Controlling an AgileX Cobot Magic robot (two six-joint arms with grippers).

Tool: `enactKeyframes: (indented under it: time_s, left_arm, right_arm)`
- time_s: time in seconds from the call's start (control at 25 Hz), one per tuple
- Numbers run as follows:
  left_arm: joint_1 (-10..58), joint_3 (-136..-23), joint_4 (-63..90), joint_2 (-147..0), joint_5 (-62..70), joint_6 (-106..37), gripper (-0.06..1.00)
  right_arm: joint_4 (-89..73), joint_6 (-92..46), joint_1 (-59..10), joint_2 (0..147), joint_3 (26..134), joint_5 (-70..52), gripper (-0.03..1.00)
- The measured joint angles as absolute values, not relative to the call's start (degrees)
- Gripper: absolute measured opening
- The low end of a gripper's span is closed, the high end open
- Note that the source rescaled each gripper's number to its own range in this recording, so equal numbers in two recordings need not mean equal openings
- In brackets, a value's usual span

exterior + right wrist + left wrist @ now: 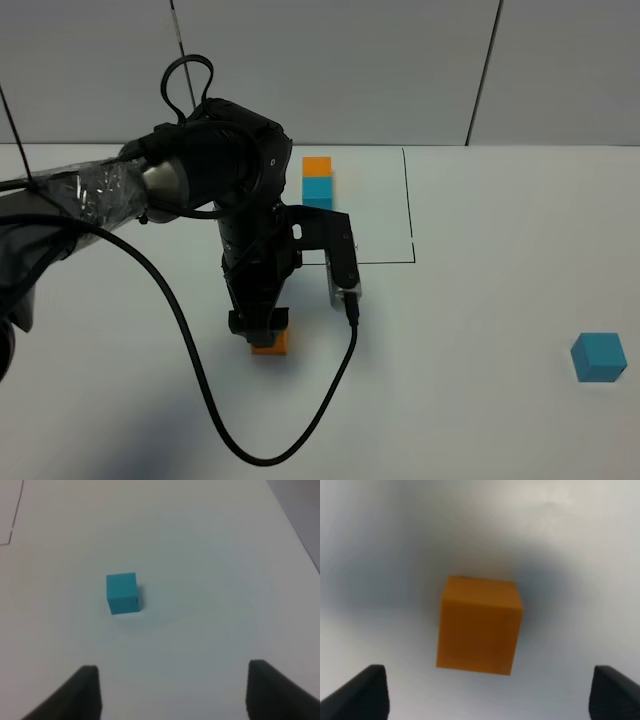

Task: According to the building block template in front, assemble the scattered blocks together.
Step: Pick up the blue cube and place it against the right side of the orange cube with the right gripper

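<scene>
We see the left gripper point(262, 333) point(490, 694) low over the white surface point(470, 420), just left of centre in the high view. Its jaws are spread wide and grip nothing. The orange cube point(272, 345) point(480, 625) sits on the surface right at the fingertips, and the wrist view shows neither finger touching it. The teal cube point(598, 357) point(122, 593) sits alone at the lower right of the high view, well apart from the orange one. The right gripper point(177, 694) has its jaws apart and empty, short of the teal cube. The template point(318, 180) is at upper centre, orange above teal, touching, beside the black outline point(411, 205).
</scene>
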State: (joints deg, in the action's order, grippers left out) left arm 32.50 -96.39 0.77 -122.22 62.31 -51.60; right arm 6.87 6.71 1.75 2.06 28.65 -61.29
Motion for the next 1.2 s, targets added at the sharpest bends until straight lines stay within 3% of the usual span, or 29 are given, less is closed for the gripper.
enactKeyframes:
  time_s: [0.48,1.2]
  left_arm:
    - [31.1,-96.4,1.2,-118.0,64.3,-28.3,0.99]
    - [27.4,-96.4,2.7,-115.1,68.0,-23.1,0.99]
  right_arm:
    - [6.9,6.7,1.8,2.1,28.7,-61.3,0.56]
    - [6.9,6.7,1.8,2.1,28.7,-61.3,0.56]
